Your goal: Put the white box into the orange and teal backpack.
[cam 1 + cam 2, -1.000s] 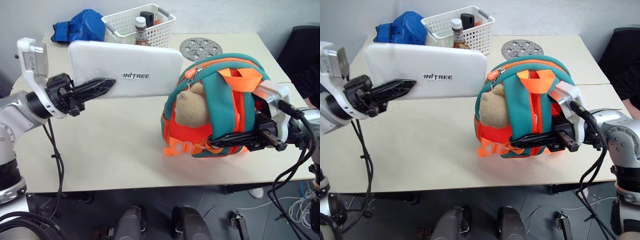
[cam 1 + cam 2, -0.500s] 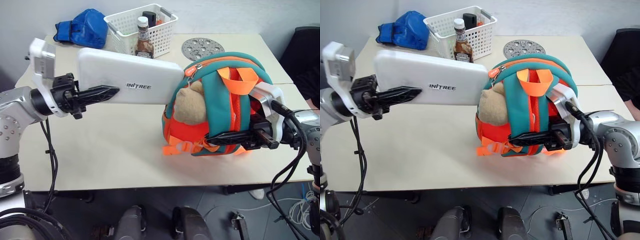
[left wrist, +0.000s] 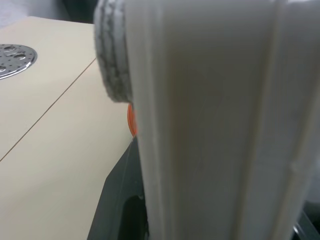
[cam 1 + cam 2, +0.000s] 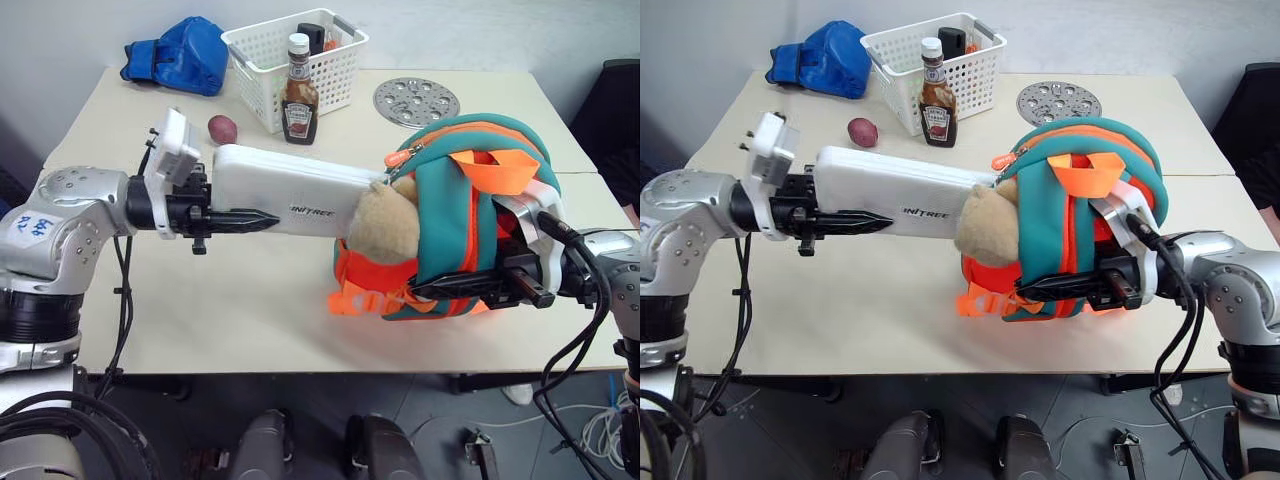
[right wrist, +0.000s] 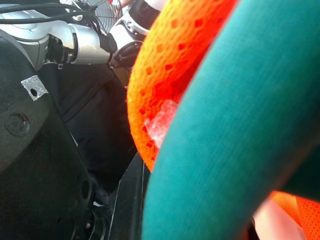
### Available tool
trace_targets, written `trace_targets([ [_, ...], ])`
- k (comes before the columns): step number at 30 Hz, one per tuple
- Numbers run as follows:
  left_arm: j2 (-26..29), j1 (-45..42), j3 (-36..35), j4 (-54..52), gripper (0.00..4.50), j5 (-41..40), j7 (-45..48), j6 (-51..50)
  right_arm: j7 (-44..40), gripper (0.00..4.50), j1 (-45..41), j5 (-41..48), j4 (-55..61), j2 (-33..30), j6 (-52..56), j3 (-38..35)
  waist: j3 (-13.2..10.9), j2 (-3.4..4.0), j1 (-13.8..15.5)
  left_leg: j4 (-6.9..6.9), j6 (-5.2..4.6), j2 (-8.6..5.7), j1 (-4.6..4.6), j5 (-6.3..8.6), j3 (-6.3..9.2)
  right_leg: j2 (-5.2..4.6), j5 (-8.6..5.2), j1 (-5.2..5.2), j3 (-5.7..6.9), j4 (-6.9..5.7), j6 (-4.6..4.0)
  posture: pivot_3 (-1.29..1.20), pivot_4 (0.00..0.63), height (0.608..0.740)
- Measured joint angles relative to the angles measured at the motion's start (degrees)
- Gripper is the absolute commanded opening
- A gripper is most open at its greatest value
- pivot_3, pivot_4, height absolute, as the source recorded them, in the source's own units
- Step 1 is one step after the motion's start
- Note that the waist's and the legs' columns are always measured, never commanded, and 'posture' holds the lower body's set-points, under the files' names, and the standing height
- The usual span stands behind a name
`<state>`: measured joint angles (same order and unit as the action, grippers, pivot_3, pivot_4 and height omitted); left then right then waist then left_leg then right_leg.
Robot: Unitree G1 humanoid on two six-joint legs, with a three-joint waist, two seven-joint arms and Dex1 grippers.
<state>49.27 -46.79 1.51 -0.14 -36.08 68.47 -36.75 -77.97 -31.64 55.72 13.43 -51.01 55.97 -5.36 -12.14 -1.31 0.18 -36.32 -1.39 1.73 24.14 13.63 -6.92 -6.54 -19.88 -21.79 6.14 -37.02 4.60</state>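
Observation:
The white box (image 4: 300,188) lies nearly level above the table, dark lettering on its broad front side. My left gripper (image 4: 262,214) is shut on its near end, one black finger lying along its front side. The box's far end is hidden behind the tan plush toy (image 4: 385,222) at the zip side of the orange and teal backpack (image 4: 470,200); how far it reaches inside I cannot tell. The backpack stands on the table at the right. My right gripper (image 4: 425,290) is shut on the backpack's lower front edge, with teal strap (image 5: 240,125) and orange mesh close against it.
At the back stand a white lattice basket (image 4: 325,45), a brown sauce bottle (image 4: 299,88) and a blue fabric bundle (image 4: 180,55). A small reddish round thing (image 4: 222,128) lies behind my left wrist. A perforated metal disc (image 4: 416,100) lies beyond the backpack. Bare table (image 4: 230,300) spreads in front.
My left arm has swung the white box down and to the right, tipping it more upright, so its far end now sits behind the plush toy. The right gripper and backpack have stayed put.

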Motion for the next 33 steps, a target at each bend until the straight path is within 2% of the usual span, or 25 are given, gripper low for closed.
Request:
trace_targets([
  [3, 0.29, -2.68, 1.02, 2.87, 1.38, 2.34, 2.92, 1.34, 0.06, 0.02, 0.0, -0.12, -0.01, 0.0, -0.76, 0.05, 0.0, 0.0, -0.08, -0.02, 0.0, 0.01, 0.0, 0.0, -0.01, 0.01, 0.0, 0.0, 0.01, -0.03, 0.0, 0.0, 0.15, 0.74],
  [10, 1.06, -3.11, 0.78, 3.34, 1.38, 3.43, 5.38, 1.11, 1.2, 0.02, 0.04, -0.22, -0.01, 0.61, -1.23, 0.07, 0.0, 0.0, -0.31, -0.06, 0.0, 0.04, 0.0, 0.0, 0.02, 0.01, 0.0, -0.03, 0.02, -0.13, 0.01, 0.0, 0.15, 0.74],
  [16, 6.44, -5.21, 0.65, 3.42, 1.38, 3.5, 10.19, -1.21, 1.17, 0.02, 0.57, -1.42, -0.37, 0.75, -2.37, 0.55, 0.0, 0.0, -0.38, -0.08, 0.0, 0.02, 0.02, 0.0, -0.06, 0.01, 0.0, -0.21, -0.04, -0.38, 0.01, 0.0, 0.15, 0.74],
  [19, 6.59, -5.55, 1.14, 3.15, 1.38, 4.27, 11.5, -1.11, 1.12, 0.02, 0.57, -1.86, -0.45, 1.0, -2.71, 0.59, 0.0, -0.01, -0.28, -0.12, 0.02, 0.03, 0.03, -0.02, -0.05, 0.01, 0.0, -0.27, -0.04, -0.52, 0.01, 0.0, 0.15, 0.74],
  [23, 1.06, -6.55, 2.22, 3.04, 1.38, 5.73, 9.09, -1.15, 1.02, 0.02, 0.51, -2.32, -0.51, 1.81, -3.45, 1.1, -0.01, -0.02, 0.16, -0.34, -0.02, 0.01, 0.1, 0.0, 0.01, 0.0, 0.0, -0.24, -0.03, -0.59, 0.01, 0.0, 0.15, 0.74],
  [27, -4.61, -6.53, 2.68, 2.4, 1.38, 8.44, 2.87, -0.23, 0.87, 0.02, 0.5, -2.5, -0.47, 1.84, -3.63, 1.49, -0.01, -0.02, 0.16, -0.63, -0.12, 0.04, 0.17, 0.07, 0.05, -0.03, 0.02, -0.2, -0.03, -0.65, 0.05, 0.0, 0.15, 0.74],
  [33, -10.02, -4.49, 0.4, -2.54, 1.38, 8.87, -6.58, -2.15, -0.18, 0.02, 0.84, -2.42, 0.78, 1.84, -3.74, 1.5, -0.01, -0.02, -0.03, -0.68, -0.12, 0.05, 0.17, 0.08, 0.08, -0.06, 0.03, -0.18, -0.02, -0.7, 0.06, 0.0, 0.15, 0.74],
])
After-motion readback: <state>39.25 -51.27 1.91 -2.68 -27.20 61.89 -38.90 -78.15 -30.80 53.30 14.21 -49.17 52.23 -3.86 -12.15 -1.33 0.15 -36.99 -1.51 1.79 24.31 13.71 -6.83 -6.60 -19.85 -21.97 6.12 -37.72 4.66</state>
